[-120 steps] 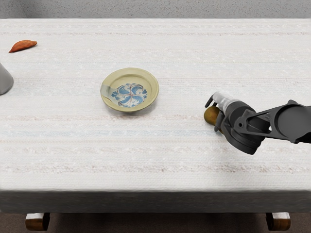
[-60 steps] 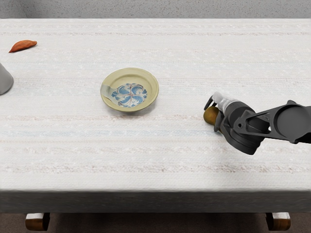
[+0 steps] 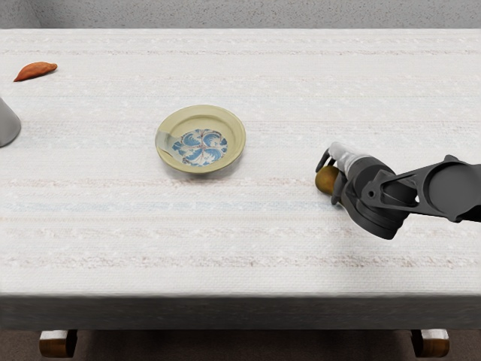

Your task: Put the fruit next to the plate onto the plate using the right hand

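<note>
My right hand (image 3: 352, 180) is curled around the fruit (image 3: 325, 179) on the counter (image 3: 248, 248), gripping it for the carry to the plate (image 3: 236, 134).

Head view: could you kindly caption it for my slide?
Right hand grips the brown fruit on the table beside the plate.

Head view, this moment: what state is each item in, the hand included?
plate: upright, nothing on it.
brown fruit: right of the plate, off it, gripped; whether it is lifted cannot be told.
right hand: fingers curled around the brown fruit.
orange-red item: lying at the far left of the table, untouched.
grey container: standing at the left edge, cut off by the picture.
</note>
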Available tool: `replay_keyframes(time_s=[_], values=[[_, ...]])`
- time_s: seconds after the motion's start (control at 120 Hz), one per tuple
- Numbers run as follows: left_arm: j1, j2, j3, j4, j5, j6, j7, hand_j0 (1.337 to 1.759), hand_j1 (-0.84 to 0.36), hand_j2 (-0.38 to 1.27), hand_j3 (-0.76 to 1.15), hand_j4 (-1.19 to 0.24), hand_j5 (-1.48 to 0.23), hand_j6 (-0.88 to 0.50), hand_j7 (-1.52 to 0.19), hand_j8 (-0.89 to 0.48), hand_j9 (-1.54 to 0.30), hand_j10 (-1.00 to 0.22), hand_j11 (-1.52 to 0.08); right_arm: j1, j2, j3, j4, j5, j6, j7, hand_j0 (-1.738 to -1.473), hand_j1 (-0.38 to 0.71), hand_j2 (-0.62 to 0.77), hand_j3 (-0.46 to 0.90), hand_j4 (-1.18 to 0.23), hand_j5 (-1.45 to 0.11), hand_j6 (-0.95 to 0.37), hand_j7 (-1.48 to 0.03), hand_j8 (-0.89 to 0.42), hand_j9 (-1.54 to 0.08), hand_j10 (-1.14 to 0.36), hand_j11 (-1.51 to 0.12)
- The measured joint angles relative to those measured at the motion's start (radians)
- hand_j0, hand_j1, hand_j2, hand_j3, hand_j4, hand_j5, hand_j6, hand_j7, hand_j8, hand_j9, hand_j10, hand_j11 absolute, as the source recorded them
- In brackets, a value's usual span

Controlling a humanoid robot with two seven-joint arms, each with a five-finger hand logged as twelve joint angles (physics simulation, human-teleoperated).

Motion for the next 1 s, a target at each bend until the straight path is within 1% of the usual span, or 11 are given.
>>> replay_keyframes(time_s=[0.2, 0.267, 0.475, 0.683, 0.833, 1.0], values=[[0.000, 0.000, 0.000, 0.000, 0.000, 0.000, 0.000, 1.658, 0.35, 0.00, 0.00, 0.00, 0.00, 0.00, 0.00, 0.00, 0.00, 0.00, 0.00, -0.001, 0.000, 0.000, 0.000, -0.001, 0.001, -0.001, -1.655, 0.20, 0.23, 0.00, -0.55, -0.83, -0.33, -0.81, -0.41, -0.82, -0.62, -0.81], [0.000, 0.000, 0.000, 0.000, 0.000, 0.000, 0.000, 1.658, 0.35, 0.00, 0.00, 0.00, 0.00, 0.00, 0.00, 0.00, 0.00, 0.00, 0.00, -0.001, 0.000, 0.000, 0.000, -0.001, 0.000, -0.001, -1.655, 0.20, 0.26, 0.00, -0.58, -0.83, -0.36, -0.82, -0.42, -0.83, -0.63, -0.82], [0.000, 0.000, 0.000, 0.000, 0.000, 0.000, 0.000, 1.658, 0.35, 0.00, 0.00, 0.00, 0.00, 0.00, 0.00, 0.00, 0.00, 0.00, 0.00, -0.001, -0.002, 0.000, 0.001, -0.004, 0.000, -0.001, -1.654, 0.19, 0.30, 0.00, -0.64, -0.85, -0.40, -0.85, -0.46, -0.85, -0.66, -0.84], [0.000, 0.000, 0.000, 0.000, 0.000, 0.000, 0.000, 1.658, 0.35, 0.00, 0.00, 0.00, 0.00, 0.00, 0.00, 0.00, 0.00, 0.00, 0.00, 0.001, -0.006, 0.001, 0.002, -0.006, 0.000, 0.000, -1.655, 0.20, 0.39, 0.00, -0.69, -0.90, -0.42, -0.89, -0.47, -0.89, -0.69, -0.89], [0.000, 0.000, 0.000, 0.000, 0.000, 0.000, 0.000, 1.658, 0.35, 0.00, 0.00, 0.00, 0.00, 0.00, 0.00, 0.00, 0.00, 0.00, 0.00, 0.001, -0.006, 0.002, 0.002, -0.006, 0.000, -0.001, -1.655, 0.21, 0.43, 0.00, -0.69, -0.94, -0.40, -0.93, -0.45, -0.93, -0.71, -0.93], [0.001, 0.000, 0.000, 0.000, 0.000, 0.000, 0.000, 1.658, 0.35, 0.00, 0.00, 0.00, 0.00, 0.00, 0.00, 0.00, 0.00, 0.00, 0.00, 0.002, -0.006, 0.003, 0.001, -0.007, 0.000, 0.000, -1.656, 0.22, 0.49, 0.00, -0.72, -0.96, -0.44, -0.95, -0.48, -0.96, -0.73, -0.95]])
